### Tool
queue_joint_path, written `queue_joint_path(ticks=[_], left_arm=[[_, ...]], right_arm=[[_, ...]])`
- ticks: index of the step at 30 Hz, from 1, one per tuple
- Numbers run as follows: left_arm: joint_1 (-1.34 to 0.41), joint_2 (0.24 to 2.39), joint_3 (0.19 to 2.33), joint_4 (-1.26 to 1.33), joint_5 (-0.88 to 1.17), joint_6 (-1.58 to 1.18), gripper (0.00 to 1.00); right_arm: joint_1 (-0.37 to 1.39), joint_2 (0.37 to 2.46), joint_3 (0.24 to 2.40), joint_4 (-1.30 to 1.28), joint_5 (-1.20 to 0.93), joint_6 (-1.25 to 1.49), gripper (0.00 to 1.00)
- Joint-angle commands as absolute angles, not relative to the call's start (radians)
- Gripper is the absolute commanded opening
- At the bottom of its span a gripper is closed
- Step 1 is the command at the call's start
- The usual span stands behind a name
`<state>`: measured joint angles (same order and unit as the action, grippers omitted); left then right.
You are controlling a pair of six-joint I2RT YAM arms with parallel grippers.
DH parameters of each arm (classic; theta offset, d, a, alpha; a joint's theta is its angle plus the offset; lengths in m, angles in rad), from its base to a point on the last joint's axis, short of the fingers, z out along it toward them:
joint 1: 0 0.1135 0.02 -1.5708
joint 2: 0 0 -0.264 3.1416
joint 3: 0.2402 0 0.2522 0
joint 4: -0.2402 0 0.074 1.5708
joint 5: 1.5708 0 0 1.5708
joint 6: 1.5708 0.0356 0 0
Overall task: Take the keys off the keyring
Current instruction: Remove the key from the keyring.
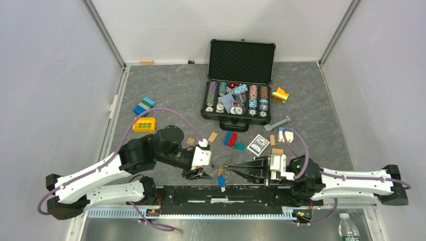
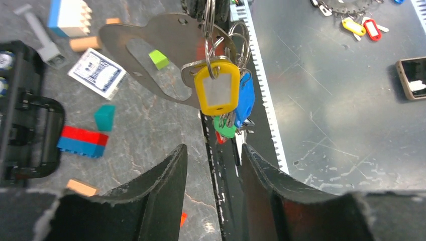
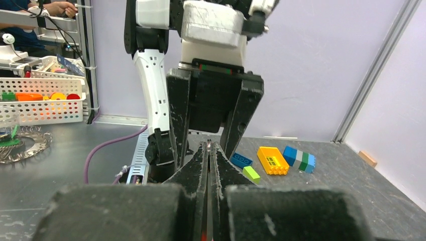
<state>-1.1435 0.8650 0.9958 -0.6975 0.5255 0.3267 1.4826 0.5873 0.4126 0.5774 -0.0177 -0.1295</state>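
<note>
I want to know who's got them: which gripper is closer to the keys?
Right. The right gripper pinches the keyring holding the keys; the left gripper is open beside them, not touching.

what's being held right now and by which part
The right gripper pinches the keyring by its wire loop, with the keys hanging below. The left gripper is open beneath them, holding nothing.

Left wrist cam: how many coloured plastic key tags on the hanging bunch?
4. Yellow plastic tag in front, blue tag behind it to the right, green tag below, red sliver under that. More may be hidden.
</note>
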Motion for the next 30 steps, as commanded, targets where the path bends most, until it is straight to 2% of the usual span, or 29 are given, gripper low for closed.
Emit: queue_joint_path(ticks=[1, 15, 24, 30], left_arm=[[-1.148, 0.776, 0.971, -0.575, 0.47, 0.32, 0.52], [-1.148, 0.69, 0.889, -0.22, 0.514, 0.205, 0.52], [-1.149, 0.726, 0.885, -0.138, 0.666, 0.159, 0.54], [-1.149, 0.745, 0.877, -0.126, 0.679, 0.151, 0.52]], right_arm=[[1.482, 0.573, 0.422, 0.662, -0.017, -0.14, 0.0], [1.482, 0.587, 0.422, 0.668, -0.022, -0.135, 0.0], [1.482, 0.589, 0.423, 0.672, -0.027, -0.133, 0.0], [1.482, 0.585, 0.425, 0.671, -0.031, -0.133, 0.0]])
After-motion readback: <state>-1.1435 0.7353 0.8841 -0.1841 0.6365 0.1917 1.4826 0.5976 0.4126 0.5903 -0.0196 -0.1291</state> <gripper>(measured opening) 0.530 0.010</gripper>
